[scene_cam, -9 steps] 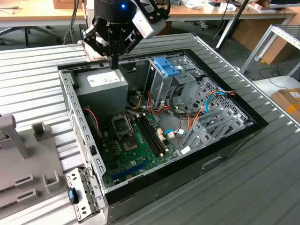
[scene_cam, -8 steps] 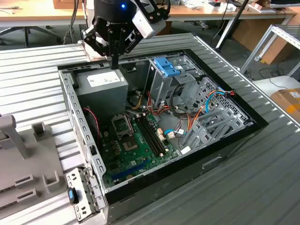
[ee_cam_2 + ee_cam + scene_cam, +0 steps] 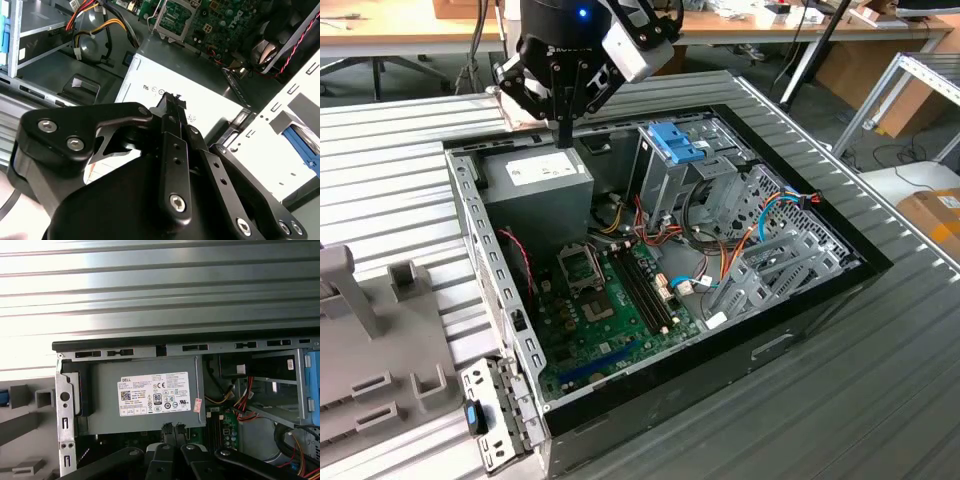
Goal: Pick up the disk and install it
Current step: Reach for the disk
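Note:
My gripper (image 3: 563,138) hangs over the back corner of the open computer case (image 3: 790,345), on the exterior view's left. It is just above the grey power-supply box (image 3: 535,185). Its black fingers are pressed together with nothing between them in both wrist views, gripper (image 3: 172,100) and gripper (image 3: 173,429). A blue-edged grey piece (image 3: 300,142) lies outside the case's pale slotted wall; I cannot tell whether it is the disk. Deeper in the case, the upright metal drive cage (image 3: 665,185) carries a blue latch (image 3: 675,140).
The motherboard (image 3: 605,310) lies in the case floor, with bundles of coloured cables (image 3: 760,225) beside the cage. A grey slotted fixture (image 3: 370,350) sits outside the case on the exterior view's left. The ribbed metal tabletop (image 3: 880,380) surrounds the case.

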